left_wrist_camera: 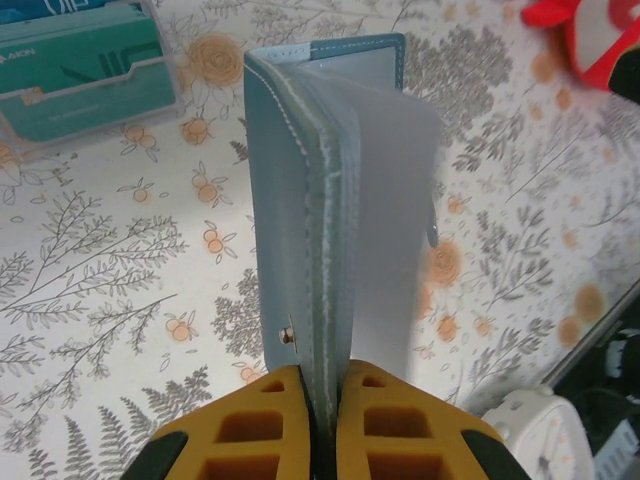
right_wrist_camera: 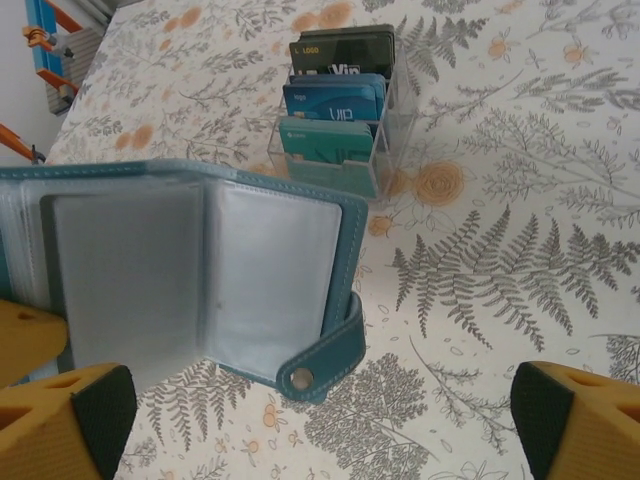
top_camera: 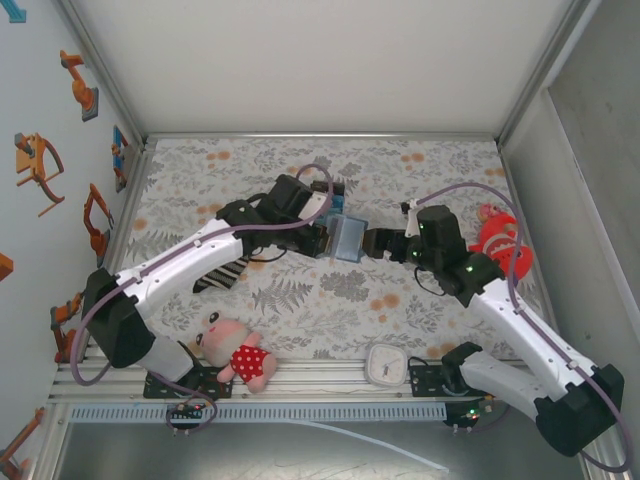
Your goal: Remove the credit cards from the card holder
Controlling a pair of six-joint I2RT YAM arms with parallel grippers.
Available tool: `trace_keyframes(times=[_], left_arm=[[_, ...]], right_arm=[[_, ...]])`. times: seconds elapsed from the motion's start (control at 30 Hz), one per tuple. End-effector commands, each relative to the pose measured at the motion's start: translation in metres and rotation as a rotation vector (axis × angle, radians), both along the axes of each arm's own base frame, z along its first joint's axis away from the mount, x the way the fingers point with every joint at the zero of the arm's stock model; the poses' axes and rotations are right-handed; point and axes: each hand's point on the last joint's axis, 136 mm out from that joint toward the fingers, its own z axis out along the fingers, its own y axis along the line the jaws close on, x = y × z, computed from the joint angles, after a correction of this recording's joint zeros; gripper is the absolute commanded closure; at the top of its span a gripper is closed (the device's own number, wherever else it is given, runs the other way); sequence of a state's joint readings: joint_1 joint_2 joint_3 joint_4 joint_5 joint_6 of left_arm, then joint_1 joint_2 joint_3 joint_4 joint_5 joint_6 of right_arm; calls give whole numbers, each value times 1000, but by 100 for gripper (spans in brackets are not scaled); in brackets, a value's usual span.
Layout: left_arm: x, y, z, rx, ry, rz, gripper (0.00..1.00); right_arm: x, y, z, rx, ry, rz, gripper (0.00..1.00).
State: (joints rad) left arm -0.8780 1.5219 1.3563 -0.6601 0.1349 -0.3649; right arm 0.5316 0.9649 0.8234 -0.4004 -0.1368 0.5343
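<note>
Here's the left end effector (left_wrist_camera: pixel 322 378), clamped shut on the outer edge of the card holder (left_wrist_camera: pixel 325 200) – orange fingers (left_wrist_camera: pixel 262 425) pressed tight on either side of the blue cover, the wallet standing on edge out in front of the wrist camera. From overhead, the card holder (top_camera: pixel 349 238) sits at mid-surface between the two arms, the left end effector (top_camera: pixel 325 238) on one side and the right end effector (top_camera: pixel 373 243) just beside it on the other. Over to the right wrist view: the right end effector (right_wrist_camera: pixel 320 425) has its jaws spread wide, gripping nothing, and the card holder (right_wrist_camera: pixel 200 260) hangs open ahead of it like a book, clear plastic sleeves fanned out, snap tab dangling at the lower corner (the sleeves that show look blank). And the credit cards (right_wrist_camera: pixel 335 98) – they stand in a clear stand (right_wrist_camera: pixel 385 140) on the floral surface (right_wrist_camera: pixel 500 250) beyond the wallet, black at the back, blue in the middle, teal in front, well apart from the right end effector. Around the edges, a striped sock (top_camera: pixel 222 275) lies under the left arm, a plush doll (top_camera: pixel 240 352) and a small white clock (top_camera: pixel 385 365) sit near the front rail, and a red toy (top_camera: pixel 500 240) rests by the right arm.
</note>
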Motion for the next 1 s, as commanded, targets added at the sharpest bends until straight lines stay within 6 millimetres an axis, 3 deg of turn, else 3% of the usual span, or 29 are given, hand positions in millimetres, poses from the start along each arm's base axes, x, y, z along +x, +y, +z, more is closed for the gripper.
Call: trace_keyframes(times=[0.0, 0.23, 0.4, 0.5, 0.67, 0.7, 0.87, 0.97], left_arm=[[4, 13, -4, 117, -50, 4, 100], [2, 12, -5, 100, -52, 11, 100], [-3, 2, -5, -76, 28, 8, 100], [-1, 2, -2, -178, 65, 25, 100], [-3, 3, 5, -273, 85, 26, 100], [-4, 2, 4, -279, 92, 25, 100], [-6, 0, -2, -284, 117, 17, 100], [-7, -3, -2, -301, 121, 8, 100]], right_arm=[[5, 7, 14, 19, -23, 7, 10], [8, 17, 19, 52, -24, 31, 25], [7, 30, 16, 90, 0, 80, 36], [8, 27, 0, 60, 43, 63, 44], [10, 24, -21, 9, 100, 41, 44], [10, 26, -24, 4, 107, 48, 43], [13, 28, -32, -88, 111, 49, 13], [16, 26, -42, -141, 133, 41, 7]])
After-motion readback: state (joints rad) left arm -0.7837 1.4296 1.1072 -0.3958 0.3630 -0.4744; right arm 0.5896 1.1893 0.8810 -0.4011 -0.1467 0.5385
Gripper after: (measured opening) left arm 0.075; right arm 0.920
